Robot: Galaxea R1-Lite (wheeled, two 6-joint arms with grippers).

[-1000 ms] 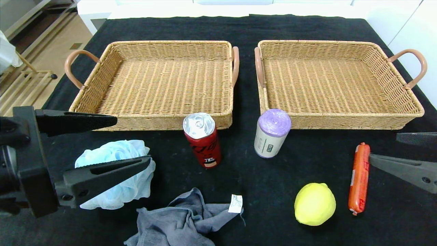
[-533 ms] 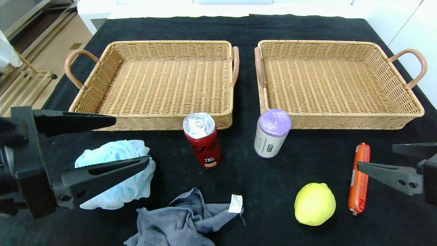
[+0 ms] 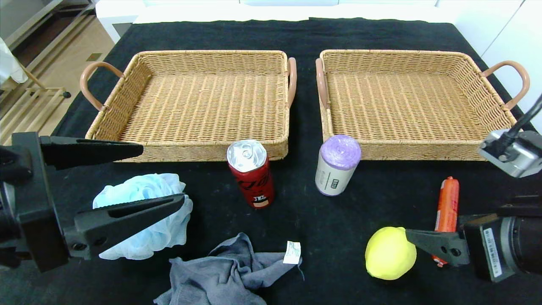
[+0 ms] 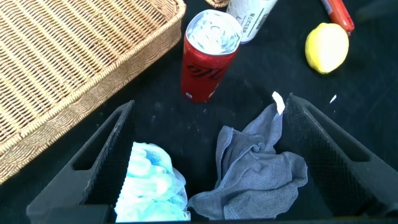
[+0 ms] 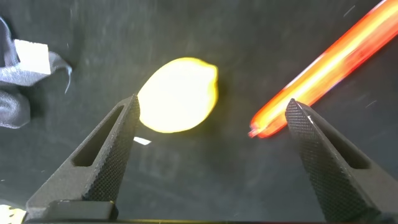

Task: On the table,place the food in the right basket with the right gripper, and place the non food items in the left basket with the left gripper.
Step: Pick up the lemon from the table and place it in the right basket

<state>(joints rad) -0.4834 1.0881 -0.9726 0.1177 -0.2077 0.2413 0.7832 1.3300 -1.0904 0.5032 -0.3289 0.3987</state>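
My left gripper is open above the light blue bath pouf; in its wrist view the pouf and the grey cloth lie between the fingers. My right gripper is open low over the table, with the yellow lemon by one finger and the orange sausage by the other. The lemon and sausage lie at the front right. A red can and a purple-topped roll stand in front of the two empty wicker baskets, left and right.
The grey cloth lies at the front middle with a white tag. The black table's edge runs along the left, with floor beyond.
My right gripper has swung toward the front and left, from beside the sausage to between the lemon and the sausage. The left gripper has stayed in place.
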